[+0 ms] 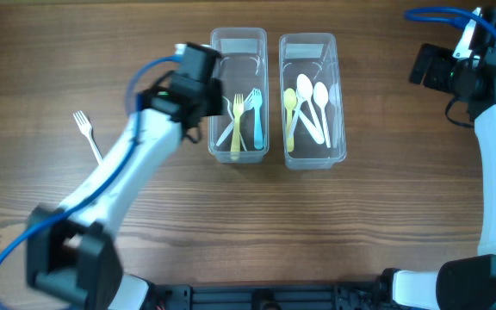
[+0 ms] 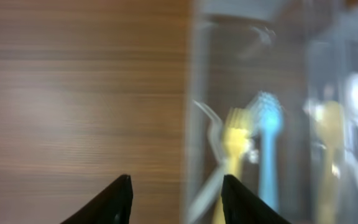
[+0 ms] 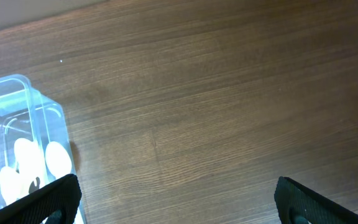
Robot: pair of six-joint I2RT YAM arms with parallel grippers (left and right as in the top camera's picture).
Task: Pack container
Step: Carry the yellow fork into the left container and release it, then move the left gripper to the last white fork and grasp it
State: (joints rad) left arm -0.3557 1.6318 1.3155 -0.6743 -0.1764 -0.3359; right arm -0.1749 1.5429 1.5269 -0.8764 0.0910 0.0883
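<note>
Packing is looking nearly done: by the middle of the far edge the fork container is holding yellow, blue and white forks and the spoon container beside it is holding yellow and white spoons, while one loose fork is lying toward the left edge, unpacked. The left gripper is hovering beside the fork container, fingers apart and empty; the right gripper is hanging wide open, empty, near the far right corner.
</note>
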